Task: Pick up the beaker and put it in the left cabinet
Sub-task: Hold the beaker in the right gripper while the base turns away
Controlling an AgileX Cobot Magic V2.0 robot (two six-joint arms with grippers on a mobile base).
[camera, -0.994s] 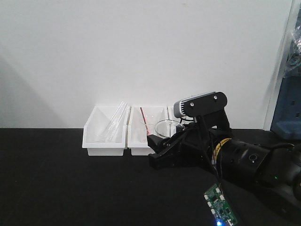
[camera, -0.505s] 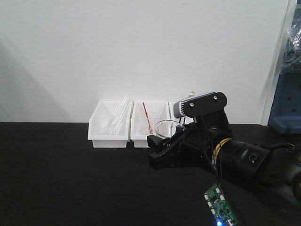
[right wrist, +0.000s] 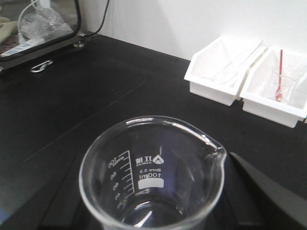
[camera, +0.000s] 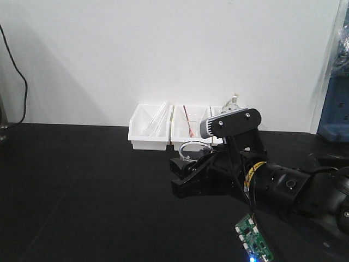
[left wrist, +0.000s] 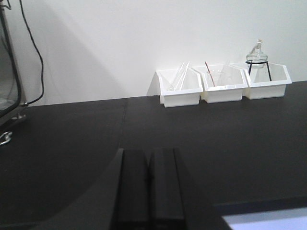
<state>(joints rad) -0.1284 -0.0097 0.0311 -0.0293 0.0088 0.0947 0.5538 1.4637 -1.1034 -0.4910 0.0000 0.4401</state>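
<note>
White wall (camera: 163, 49) is filling the upper half of the front view, w/ a soft grey shadow lying across its left side. Black cable (camera: 20, 82) is hanging down at far upper left. Matte black table (camera: 82, 191) is taking up the bottom half; three white bins (left wrist: 224, 86) are sitting in a row at the wall, right of ctr.

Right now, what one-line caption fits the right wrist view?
Empty 100 ml beaker held upright over the black table, white bins behind.
</note>
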